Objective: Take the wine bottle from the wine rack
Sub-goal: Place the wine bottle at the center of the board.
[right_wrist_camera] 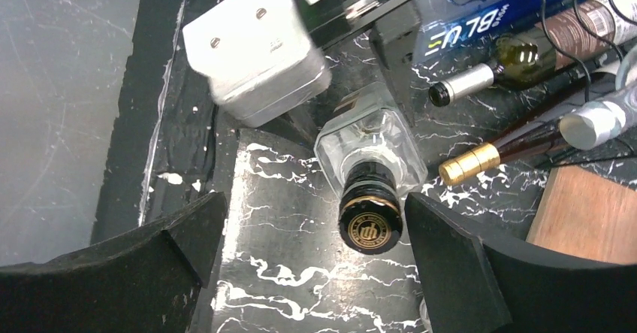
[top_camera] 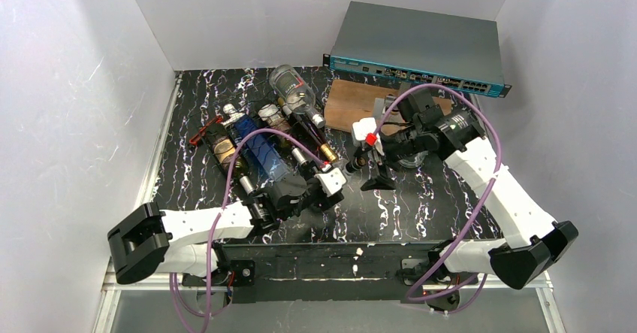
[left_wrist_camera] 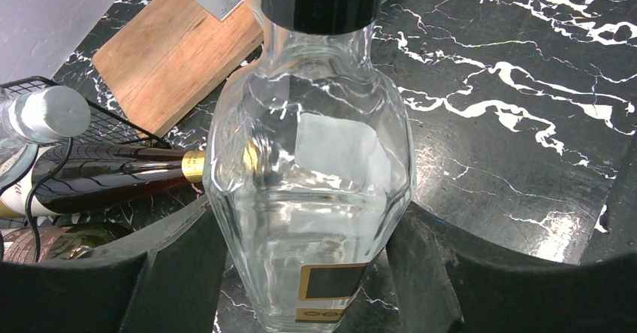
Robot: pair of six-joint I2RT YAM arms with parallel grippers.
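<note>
Top external view, black marble table [top_camera: 421, 198]: wine rack [top_camera: 204, 132] at 10 o'clock from the middle, loaded with a blue bottle [top_camera: 263, 149] and several others lying side by side. Clear bottle [left_wrist_camera: 312, 168] out of the rack, just off its 4 o'clock corner, neck aimed toward 2 o'clock. Clamped around the glass body by the left gripper [top_camera: 334, 183], both fingers pressed flat against the sides, roughly half spread. Raised above the marble.

Right wrist view: right gripper [right_wrist_camera: 312, 228] spread wide on either side of the black cap [right_wrist_camera: 368, 224] with its gold emblem, daylight on both sides, holding nothing. Dark bottle with a gold cap [right_wrist_camera: 469, 164] at 2 o'clock from that cap.

Wooden board [top_camera: 353, 104] at 1 o'clock on the table, grey network box [top_camera: 421, 43] propped behind it against the back wall.
</note>
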